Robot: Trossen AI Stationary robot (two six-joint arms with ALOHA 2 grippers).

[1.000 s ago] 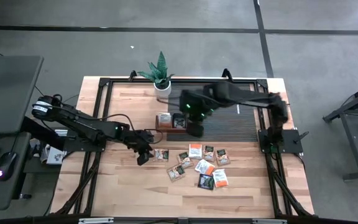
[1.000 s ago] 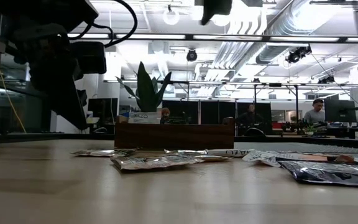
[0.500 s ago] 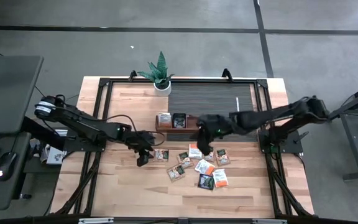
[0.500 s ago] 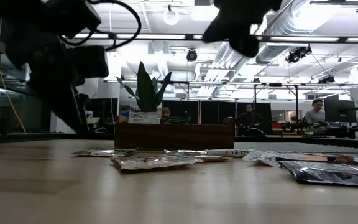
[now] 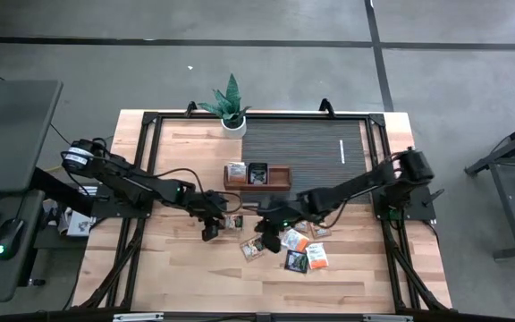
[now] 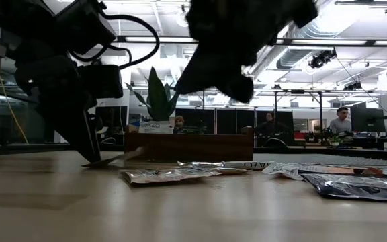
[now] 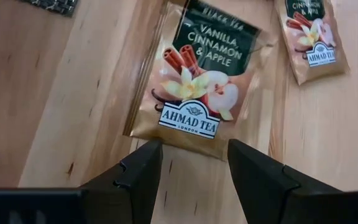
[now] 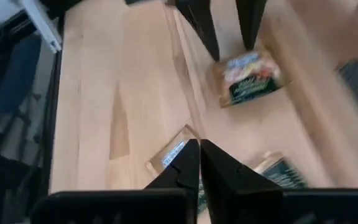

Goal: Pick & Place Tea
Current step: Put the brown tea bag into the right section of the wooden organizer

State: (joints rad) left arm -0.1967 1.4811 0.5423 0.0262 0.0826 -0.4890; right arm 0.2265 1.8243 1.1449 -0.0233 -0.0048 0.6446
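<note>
A flat square sachet (image 7: pixel 199 87) is lying on the wooden counter (image 5: pixel 177 268) just in front of the left pincer (image 7: pixel 191 165), whose two dark fingers (image 7: pixel 143 171) are standing apart with nothing between them, their tips reaching to the sachet's near edge. Its foil wrapper is showing a dark green upper panel reading "Vanilla, Cinnamon & Apple", a picture of cinnamon sticks, a pale flower and apple slices, and a white "Ahmad Tea London" label on a golden-brown ground. A second sachet (image 7: pixel 309 37) of the same design is lying near it, apart. In the low view one edge of the sachet by the left pincer is tilting up off the counter. From above, the rest of the tea (image 5: pixel 300 250) is lying scattered in a loose cluster toward the counter's front, some sachets white-and-orange, some dark with light labels. The right pincer (image 5: pixel 269 240) is hanging over the cluster's left edge with its fingers (image 8: pixel 188 165) nearly pressed together, holding nothing. Behind the cluster a brown wooden tray (image 5: pixel 280 182) is carrying two sachets (image 5: pixel 247 172) in its left compartments, and a potted plant (image 5: pixel 230 105) is standing at the counter's far edge.
</note>
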